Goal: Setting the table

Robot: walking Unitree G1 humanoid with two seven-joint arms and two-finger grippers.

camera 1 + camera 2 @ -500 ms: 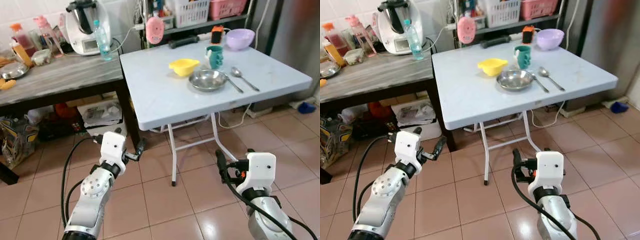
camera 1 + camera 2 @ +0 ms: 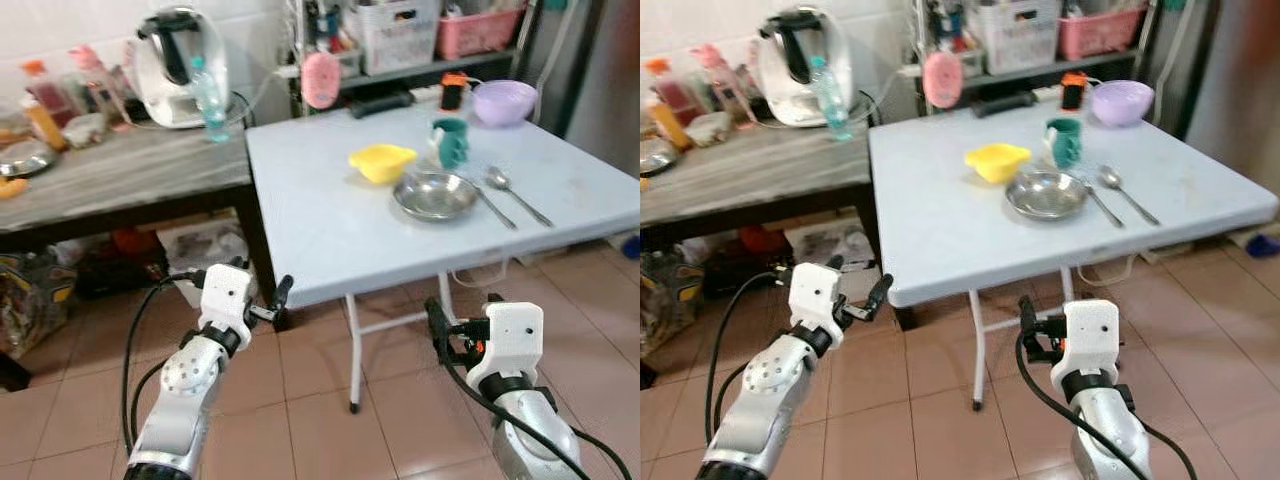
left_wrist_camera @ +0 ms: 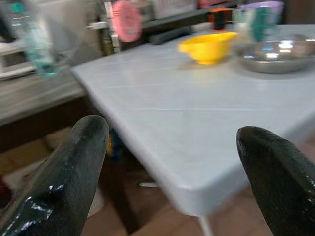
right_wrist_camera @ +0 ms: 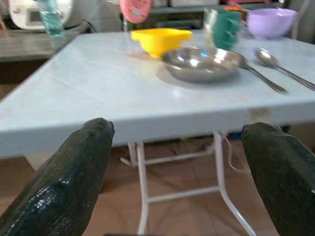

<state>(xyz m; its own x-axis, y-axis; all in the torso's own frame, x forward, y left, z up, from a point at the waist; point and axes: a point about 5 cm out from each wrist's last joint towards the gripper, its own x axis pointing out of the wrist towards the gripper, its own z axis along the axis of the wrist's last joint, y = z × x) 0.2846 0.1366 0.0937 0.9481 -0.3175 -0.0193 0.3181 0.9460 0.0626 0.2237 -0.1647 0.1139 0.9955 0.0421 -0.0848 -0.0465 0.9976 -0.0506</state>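
On the white folding table [image 2: 330, 220] lie a steel plate [image 2: 434, 195], a yellow bowl [image 2: 382, 162], a teal mug [image 2: 452, 142], a spoon [image 2: 515, 192] and a second utensil [image 2: 492, 206] beside the plate. A purple bowl [image 2: 505, 100] stands at the far edge. My left gripper [image 2: 262, 292] is open and empty, held low in front of the table's near left corner. My right gripper [image 2: 462, 318] is open and empty too, in front of the table's front edge. The left wrist view shows the yellow bowl [image 3: 209, 46]; the right wrist view shows the plate [image 4: 203, 63].
A dark wooden counter [image 2: 110, 175] adjoins the table on the left, carrying a kitchen machine [image 2: 178, 55], a water bottle [image 2: 210, 100] and jars. Boxes and bags sit under it. A shelf with baskets [image 2: 400, 30] stands behind. Tiled floor [image 2: 320, 420] lies underfoot.
The whole picture has shifted, so the camera has moved; the table sits slightly lower and nearer in view. Both arms keep the same pose, grippers still open.
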